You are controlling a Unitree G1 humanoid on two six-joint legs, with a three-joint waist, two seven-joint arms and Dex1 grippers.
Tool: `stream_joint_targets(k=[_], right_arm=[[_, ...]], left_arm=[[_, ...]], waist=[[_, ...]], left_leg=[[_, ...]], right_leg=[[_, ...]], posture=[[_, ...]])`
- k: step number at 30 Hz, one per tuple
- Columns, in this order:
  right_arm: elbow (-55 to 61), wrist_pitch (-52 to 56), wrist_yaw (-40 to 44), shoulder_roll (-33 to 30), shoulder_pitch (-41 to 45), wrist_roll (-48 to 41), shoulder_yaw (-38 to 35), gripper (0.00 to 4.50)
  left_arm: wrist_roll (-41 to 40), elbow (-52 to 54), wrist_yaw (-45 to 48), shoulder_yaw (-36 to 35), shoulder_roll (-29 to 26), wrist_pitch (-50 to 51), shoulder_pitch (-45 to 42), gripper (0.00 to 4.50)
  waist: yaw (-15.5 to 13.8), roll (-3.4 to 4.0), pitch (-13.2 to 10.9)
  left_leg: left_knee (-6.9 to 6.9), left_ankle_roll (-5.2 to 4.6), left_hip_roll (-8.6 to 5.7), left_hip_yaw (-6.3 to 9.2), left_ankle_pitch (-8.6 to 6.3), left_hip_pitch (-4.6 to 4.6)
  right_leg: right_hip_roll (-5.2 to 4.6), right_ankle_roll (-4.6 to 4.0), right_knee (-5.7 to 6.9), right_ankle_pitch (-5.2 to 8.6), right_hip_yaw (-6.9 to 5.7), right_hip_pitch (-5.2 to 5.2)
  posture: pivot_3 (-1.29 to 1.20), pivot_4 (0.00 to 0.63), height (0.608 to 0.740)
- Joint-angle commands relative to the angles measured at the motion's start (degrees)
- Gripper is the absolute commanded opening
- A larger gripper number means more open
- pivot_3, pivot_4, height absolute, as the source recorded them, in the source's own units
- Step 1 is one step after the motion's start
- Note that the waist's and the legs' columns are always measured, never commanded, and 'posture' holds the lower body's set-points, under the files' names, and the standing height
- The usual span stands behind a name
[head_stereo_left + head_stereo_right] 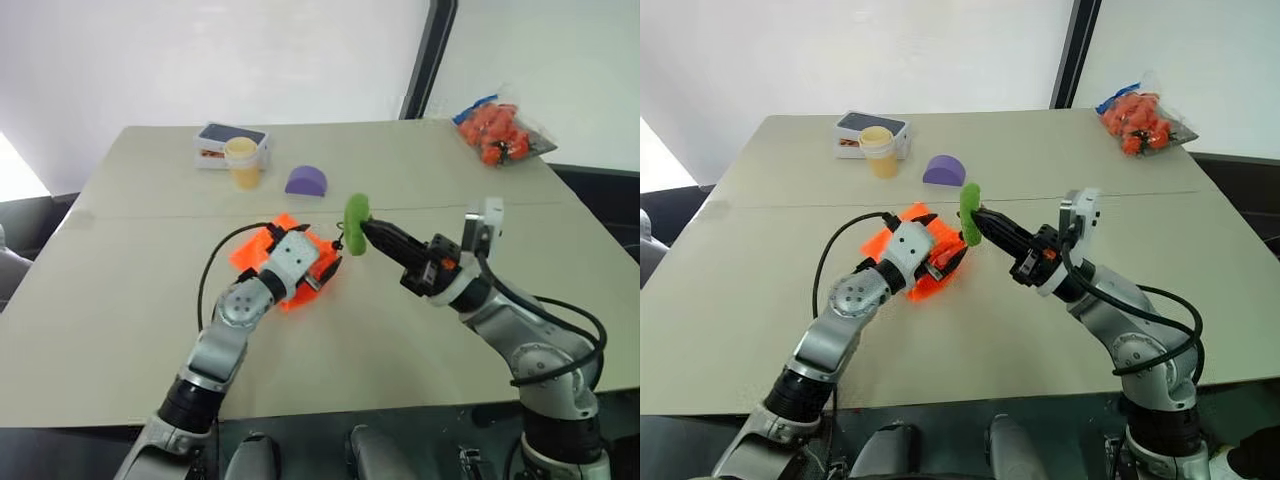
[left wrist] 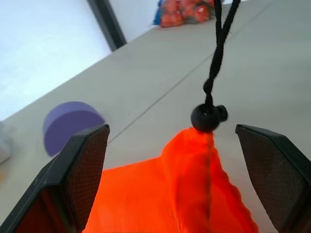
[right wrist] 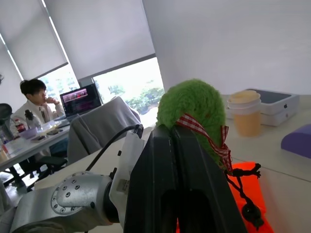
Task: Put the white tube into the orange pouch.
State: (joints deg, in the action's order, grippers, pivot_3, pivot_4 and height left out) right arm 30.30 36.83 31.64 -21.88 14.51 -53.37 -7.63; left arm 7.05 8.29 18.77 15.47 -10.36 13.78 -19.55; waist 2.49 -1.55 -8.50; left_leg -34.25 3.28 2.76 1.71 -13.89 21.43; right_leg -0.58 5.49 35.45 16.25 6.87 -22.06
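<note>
The orange pouch (image 1: 283, 252) hangs over the table's middle, its black cord (image 2: 217, 53) running up through a round toggle (image 2: 209, 116) to the green disc (image 1: 356, 222). My left gripper (image 2: 172, 130) is open, one finger on each side of the pouch's gathered end. My right gripper (image 1: 367, 229) is shut on the green disc and holds it above the table, just right of the pouch. In the right wrist view the fuzzy green disc (image 3: 192, 104) sits at the closed fingertips, with a red checked ribbon on it. The white tube is out of view.
At the table's back left stand a pale yellow cup (image 1: 241, 160) and a white box (image 1: 230, 140), with a purple block (image 1: 307, 180) beside them. A clear bag of orange-red things (image 1: 497, 130) lies at the back right. A person (image 3: 31, 97) sits at a far desk.
</note>
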Motion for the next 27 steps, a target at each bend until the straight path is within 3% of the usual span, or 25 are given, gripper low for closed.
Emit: stream_joint_targets(k=[1, 7, 19, 22, 27], right_arm=[[-0.1, 0.1, 0.9, -1.0, 1.7, -1.9, -0.6, 0.00], [-0.8, 1.0, 1.0, -2.1, 2.9, -3.1, -0.8, 0.00], [-0.1, 1.8, 0.4, -3.7, 2.6, -4.4, -1.4, 0.00], [0.0, 1.7, 0.2, -3.8, 2.7, -4.4, -1.3, 0.00], [0.0, 1.6, 0.1, -3.9, 2.8, -4.5, -1.4, 0.00]], left_arm=[[1.2, 1.0, -3.2, 1.4, 3.7, 1.1, -0.6, 4.44], [-1.1, -0.6, -2.2, 1.2, 7.4, 2.0, -0.8, 4.44], [-1.5, -2.3, -2.4, 1.4, 8.7, 2.2, -1.1, 4.44], [-1.6, -2.5, -2.5, 1.2, 8.8, 2.1, -1.0, 3.57], [-1.5, -3.0, -2.3, 1.5, 8.7, 2.7, -1.2, 1.03]], waist=[[0.0, 0.01, 0.0], [0.1, 0.01, 0.0], [0.0, 0.02, 0.0], [0.0, 0.02, 0.0], [0.0, 0.02, 0.0]], left_leg=[[0.02, 0.00, 0.00, 0.00, 0.00, 0.00], [0.08, 0.00, 0.00, 0.01, 0.00, 0.03], [0.07, -0.01, -0.02, 0.01, 0.00, 0.03], [0.10, -0.01, -0.01, 0.01, 0.00, 0.03], [0.08, -0.01, -0.01, 0.01, 0.00, 0.03]], right_leg=[[0.01, 0.01, 0.00, 0.00, -0.01, 0.00], [0.02, 0.06, -0.01, 0.01, -0.01, -0.04], [0.02, 0.05, -0.06, 0.01, -0.01, -0.03], [0.02, 0.05, -0.06, 0.01, -0.01, -0.04], [0.02, 0.05, -0.06, 0.01, -0.01, -0.03]], posture=[[0.00, 0.150, 0.723], [0.00, 0.150, 0.723], [0.00, 0.150, 0.723], [0.00, 0.150, 0.723], [0.00, 0.150, 0.723]])
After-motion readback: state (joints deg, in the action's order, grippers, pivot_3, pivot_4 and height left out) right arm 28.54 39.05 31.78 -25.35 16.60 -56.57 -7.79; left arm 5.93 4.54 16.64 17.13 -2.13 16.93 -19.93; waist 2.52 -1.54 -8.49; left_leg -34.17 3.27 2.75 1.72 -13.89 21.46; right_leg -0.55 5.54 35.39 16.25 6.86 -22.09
